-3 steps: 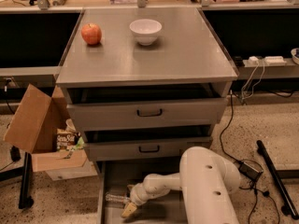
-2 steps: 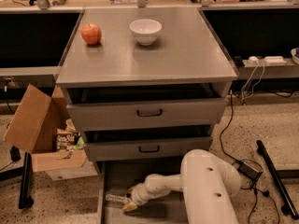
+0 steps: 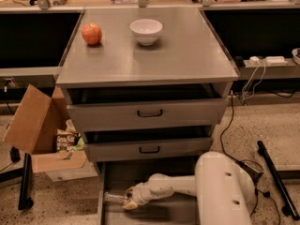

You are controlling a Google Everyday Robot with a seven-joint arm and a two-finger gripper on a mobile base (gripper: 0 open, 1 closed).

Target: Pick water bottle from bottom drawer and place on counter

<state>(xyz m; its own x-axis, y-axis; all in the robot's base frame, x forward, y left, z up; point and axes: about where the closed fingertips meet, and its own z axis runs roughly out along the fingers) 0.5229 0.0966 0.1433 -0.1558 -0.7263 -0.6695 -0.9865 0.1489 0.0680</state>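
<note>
The bottom drawer (image 3: 140, 214) is pulled out at the foot of the cabinet, a shallow grey tray. The water bottle (image 3: 114, 198) lies on its side on the drawer floor at the left, clear and ribbed. My gripper (image 3: 128, 201) reaches into the drawer from the right on a white arm and sits at the bottle's right end, touching or around it. The counter (image 3: 183, 50) is the grey metal top above.
A red apple (image 3: 92, 33) and a white bowl (image 3: 146, 31) stand on the counter's far part. Two grey drawers with black handles (image 3: 150, 113) are partly open above my arm. An open cardboard box (image 3: 40, 130) stands at the left. Cables and a black bar (image 3: 276, 182) lie at the right.
The arm and gripper have barely moved; the gripper stays at the bottle in the bottom drawer.
</note>
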